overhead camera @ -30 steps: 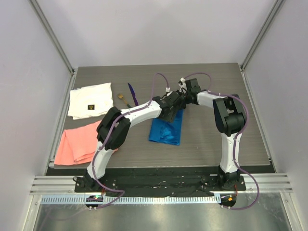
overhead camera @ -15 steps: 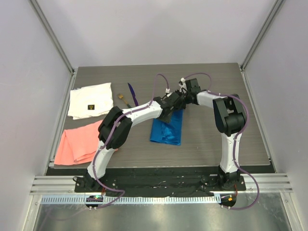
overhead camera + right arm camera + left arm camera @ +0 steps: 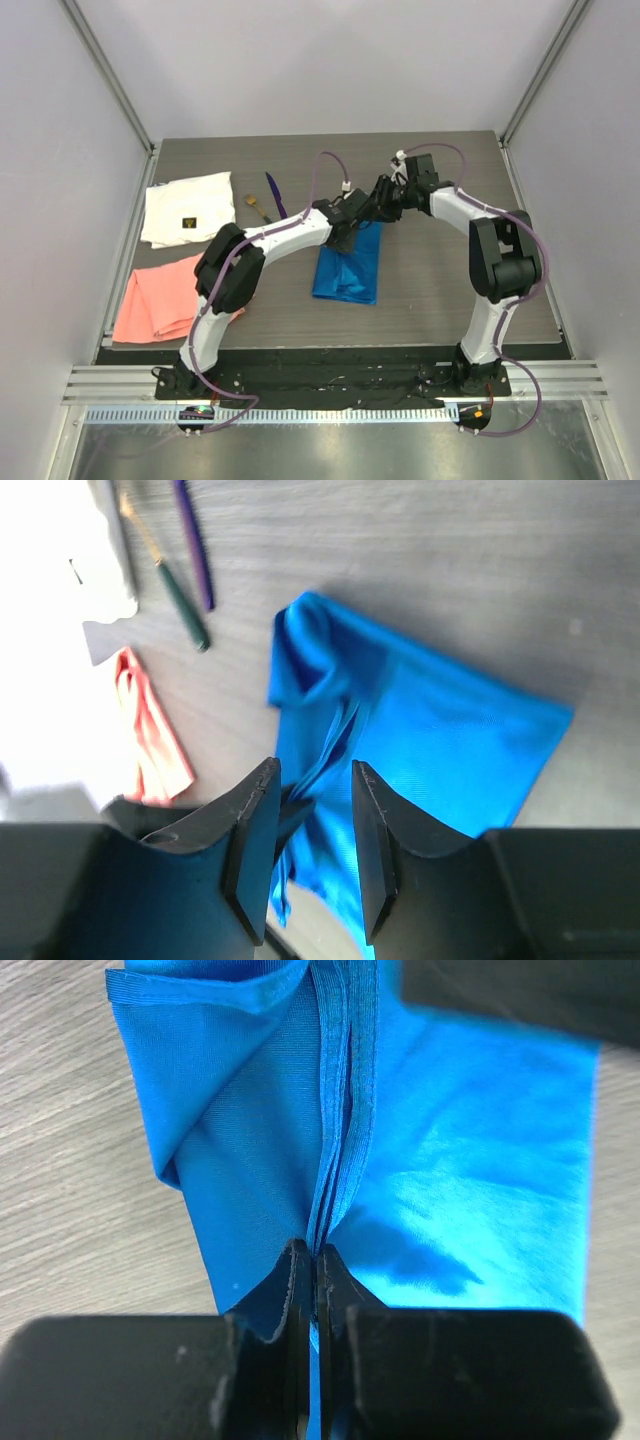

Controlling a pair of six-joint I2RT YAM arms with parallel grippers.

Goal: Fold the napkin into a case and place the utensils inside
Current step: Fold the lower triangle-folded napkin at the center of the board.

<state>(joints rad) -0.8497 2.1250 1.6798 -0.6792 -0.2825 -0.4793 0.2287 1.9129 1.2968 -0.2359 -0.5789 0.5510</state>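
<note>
My left tool (image 3: 318, 1260) has just come together. A second ago it stood wide; now its jaws are clamped on the stacked edges of the napkin (image 3: 450, 1160), which run away from the tips as a narrow ridge. My right tool (image 3: 310, 810) has done the opposite. It was pinched shut at the far end of the cloth, and now its jaws stand apart, gripping nothing that I can see, and its arm has swung out to the right.

I take this as a handover: the fold is now mine to hold with the left alone, and the right is free for another job.

The napkin lies in the middle of the table (image 3: 450, 290) as a long blue strip. My left tool holds it partway along its length, and the rest lies flat.

The purple piece (image 3: 275, 195) and the green-handled piece (image 3: 258, 208) rest side by side to the left of it. They are near the white cloth (image 3: 188, 207) and well apart from the napkin, so neither is inside yet. I judge the case itself is not yet finished.
</note>
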